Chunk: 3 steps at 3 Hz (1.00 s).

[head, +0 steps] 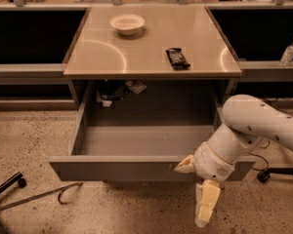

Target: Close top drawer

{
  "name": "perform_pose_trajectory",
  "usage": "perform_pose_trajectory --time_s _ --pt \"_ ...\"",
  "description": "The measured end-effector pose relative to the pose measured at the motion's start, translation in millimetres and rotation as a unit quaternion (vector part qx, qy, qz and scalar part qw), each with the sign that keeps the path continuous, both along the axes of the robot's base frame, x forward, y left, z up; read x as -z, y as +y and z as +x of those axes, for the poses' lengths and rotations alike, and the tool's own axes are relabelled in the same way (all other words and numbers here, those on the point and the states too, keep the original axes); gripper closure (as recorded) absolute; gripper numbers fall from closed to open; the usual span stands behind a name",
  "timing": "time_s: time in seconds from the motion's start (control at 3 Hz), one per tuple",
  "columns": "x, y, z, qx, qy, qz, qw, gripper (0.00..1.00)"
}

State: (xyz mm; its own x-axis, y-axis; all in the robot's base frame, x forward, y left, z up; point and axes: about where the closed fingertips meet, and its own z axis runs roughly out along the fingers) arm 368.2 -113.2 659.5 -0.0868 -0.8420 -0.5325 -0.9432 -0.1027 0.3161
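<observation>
The top drawer is a wide, shallow grey metal drawer, pulled far out from under the tabletop. Its inside is bare but for a dark object and a small card at the back left. Small white scuffs mark the flat front right of centre. My gripper is at the right part of the drawer front, with the white arm coming in from the right. The fingers are spread wide apart: the upper fingertip rests against the drawer front and the other points down towards the floor. It holds nothing.
A white bowl and a black packet lie on the tabletop. A dark object sits inside the drawer at its back left. A bottle stands on the right ledge. Black chair legs and a metal hook lie on the floor at left.
</observation>
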Motion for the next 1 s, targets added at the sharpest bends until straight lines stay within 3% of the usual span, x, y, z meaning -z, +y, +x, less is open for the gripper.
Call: perform_pose_trajectory --time_s 0.33,1.0 --pt "-10 5 47 -0.004 -0.063 -0.007 0.998 0.0" --pt "6 0 54 0.003 -0.049 -0.009 0.9988 0.0"
